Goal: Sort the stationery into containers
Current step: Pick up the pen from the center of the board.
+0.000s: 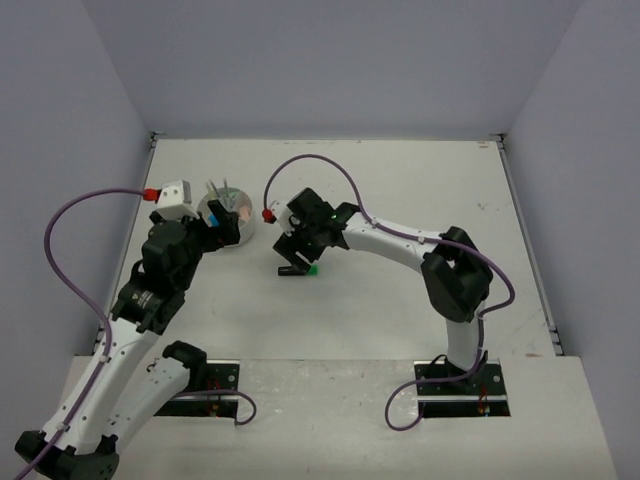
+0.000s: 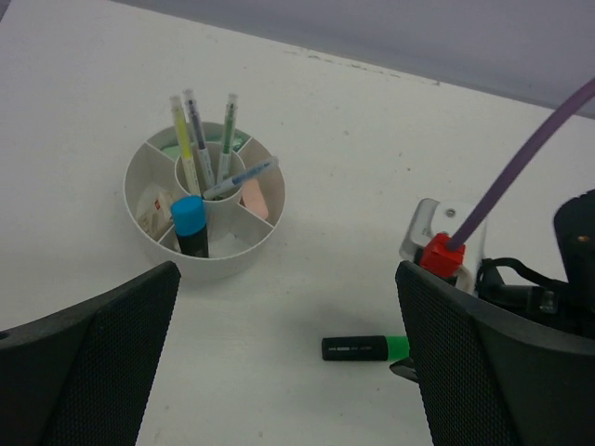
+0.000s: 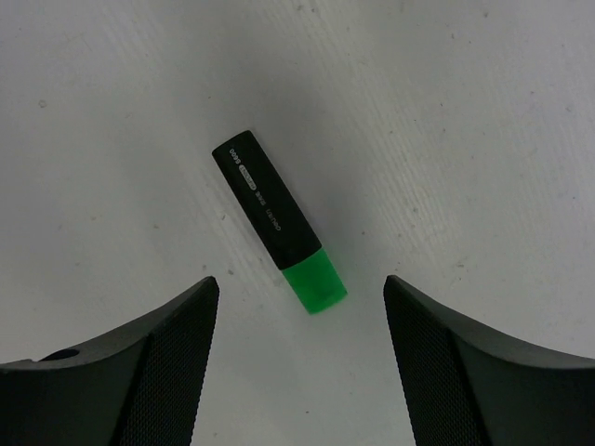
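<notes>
Our right hand [image 3: 299, 339] hangs with jaws parted over the green-ended highlighter [image 3: 270, 218], which lies flat on the counter [image 3: 465, 111], cap toward five o'clock; our left hand [image 2: 288, 316] stands wide and empty. At its eleven o'clock the white cup [image 2: 223, 265] already holds pens [image 2: 191, 139], erasers [image 2: 253, 197] and a blue-ended highlighter [image 2: 191, 223], so we judge the sorting nearly done, only this highlighter left out.

Green-ended highlighter [image 3: 274, 218] flat on bare worktop [image 3: 465, 111], free on every side; right tool [image 3: 299, 307] straddles it, fingers apart and clear of it. White cup [image 2: 223, 265] well apart; upright pens [image 2: 191, 139] and a blue-capped highlighter [image 2: 189, 223] obstruct entry from above.
</notes>
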{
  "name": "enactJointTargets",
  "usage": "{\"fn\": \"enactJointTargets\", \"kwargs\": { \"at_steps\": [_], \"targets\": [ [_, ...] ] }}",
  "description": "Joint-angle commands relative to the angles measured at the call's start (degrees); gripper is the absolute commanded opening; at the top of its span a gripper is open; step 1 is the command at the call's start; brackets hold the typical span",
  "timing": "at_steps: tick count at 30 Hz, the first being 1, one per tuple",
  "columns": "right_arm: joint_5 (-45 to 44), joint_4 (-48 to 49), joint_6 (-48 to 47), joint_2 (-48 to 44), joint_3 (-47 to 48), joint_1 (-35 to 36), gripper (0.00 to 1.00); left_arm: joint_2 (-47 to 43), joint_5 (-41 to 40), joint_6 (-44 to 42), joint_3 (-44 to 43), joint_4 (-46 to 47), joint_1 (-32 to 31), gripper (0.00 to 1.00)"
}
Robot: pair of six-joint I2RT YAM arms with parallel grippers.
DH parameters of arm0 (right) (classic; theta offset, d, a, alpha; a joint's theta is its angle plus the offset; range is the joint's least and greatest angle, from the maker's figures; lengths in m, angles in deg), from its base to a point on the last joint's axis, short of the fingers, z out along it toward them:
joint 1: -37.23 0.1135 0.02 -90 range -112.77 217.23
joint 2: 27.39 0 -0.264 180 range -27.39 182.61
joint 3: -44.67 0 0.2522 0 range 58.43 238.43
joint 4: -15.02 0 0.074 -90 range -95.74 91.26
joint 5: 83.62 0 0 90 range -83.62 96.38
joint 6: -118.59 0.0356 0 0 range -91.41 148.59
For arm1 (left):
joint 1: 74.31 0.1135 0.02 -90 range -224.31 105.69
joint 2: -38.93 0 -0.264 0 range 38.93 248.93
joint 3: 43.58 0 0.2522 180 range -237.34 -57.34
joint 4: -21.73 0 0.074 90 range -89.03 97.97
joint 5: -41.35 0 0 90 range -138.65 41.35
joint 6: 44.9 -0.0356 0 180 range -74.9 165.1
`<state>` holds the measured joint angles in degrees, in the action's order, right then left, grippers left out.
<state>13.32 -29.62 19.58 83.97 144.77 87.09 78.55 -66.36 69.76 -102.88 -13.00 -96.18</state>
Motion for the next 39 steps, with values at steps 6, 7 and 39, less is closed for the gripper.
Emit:
{"fn": "enactJointTargets", "kwargs": {
  "at_steps": [6, 7, 39],
  "targets": [
    [-1.56, -9.61, -8.06, 11.47, 8.74, 2.07, 0.69, -3.51, 5.33, -4.53, 0.68, -6.51, 0.16, 1.00],
    [-1.95, -9.90, -8.16, 12.15, 9.18, 2.02, 0.67, -3.61, 5.81, -4.53, 0.97, -6.36, 0.16, 1.00],
    [-0.61, 32.17, 16.86, -35.56, -28.43, 7.64, 0.00, 4.48, 48.04, 24.31, 19.52, 46.32, -0.25, 0.82]
  ]
}}
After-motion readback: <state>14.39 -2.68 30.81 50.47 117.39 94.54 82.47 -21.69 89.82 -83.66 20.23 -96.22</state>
